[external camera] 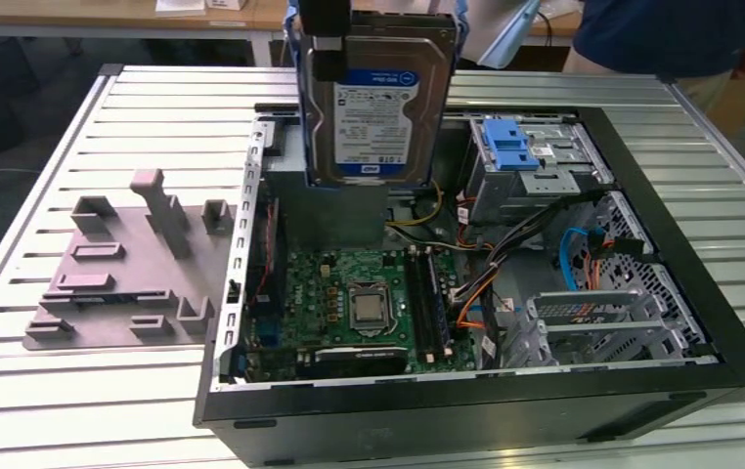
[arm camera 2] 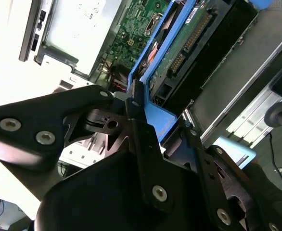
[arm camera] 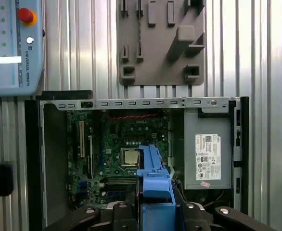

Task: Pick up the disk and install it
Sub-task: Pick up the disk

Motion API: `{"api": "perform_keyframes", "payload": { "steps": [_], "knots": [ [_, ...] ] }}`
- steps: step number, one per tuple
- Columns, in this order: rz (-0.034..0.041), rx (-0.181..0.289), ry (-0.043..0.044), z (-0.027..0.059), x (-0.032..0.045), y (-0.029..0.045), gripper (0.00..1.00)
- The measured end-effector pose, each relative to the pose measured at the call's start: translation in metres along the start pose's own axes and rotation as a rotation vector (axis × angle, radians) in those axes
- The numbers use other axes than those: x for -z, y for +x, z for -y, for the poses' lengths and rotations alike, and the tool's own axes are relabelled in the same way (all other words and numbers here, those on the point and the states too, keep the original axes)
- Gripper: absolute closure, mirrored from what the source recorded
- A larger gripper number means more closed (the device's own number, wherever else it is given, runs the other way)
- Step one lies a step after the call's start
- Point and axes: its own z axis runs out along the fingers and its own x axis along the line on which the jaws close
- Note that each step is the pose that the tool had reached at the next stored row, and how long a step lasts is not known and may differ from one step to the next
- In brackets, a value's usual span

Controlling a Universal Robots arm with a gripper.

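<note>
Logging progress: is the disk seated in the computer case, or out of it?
Out. The disk hangs upright above the open case, held by the gripper on its blue carrier.

Exterior view: off the arm and high, angled down across the table (external camera: 72, 410) onto the open case (external camera: 477, 415); the raised disk (external camera: 379, 107) sits in the upper middle.
First wrist view: straight down from well above, taking in part of the case, the grey fixture (arm camera: 160, 43) and a pendant (arm camera: 13, 48).
Second wrist view: tight and tilted, looking along the gripper (arm camera 2: 162, 118) and the disk's edge into the case.
Shared: all three catch the motherboard (external camera: 346, 293); the exterior and first wrist views both hold the fixture.
</note>
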Motion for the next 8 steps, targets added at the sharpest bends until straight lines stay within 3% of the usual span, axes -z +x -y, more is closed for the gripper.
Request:
{"api": "perform_keyframes", "payload": {
  "steps": [8],
  "knots": [
    [-0.0001, 0.0, -0.0016, 0.018, -0.0009, 0.0046, 0.64]
  ]
}}
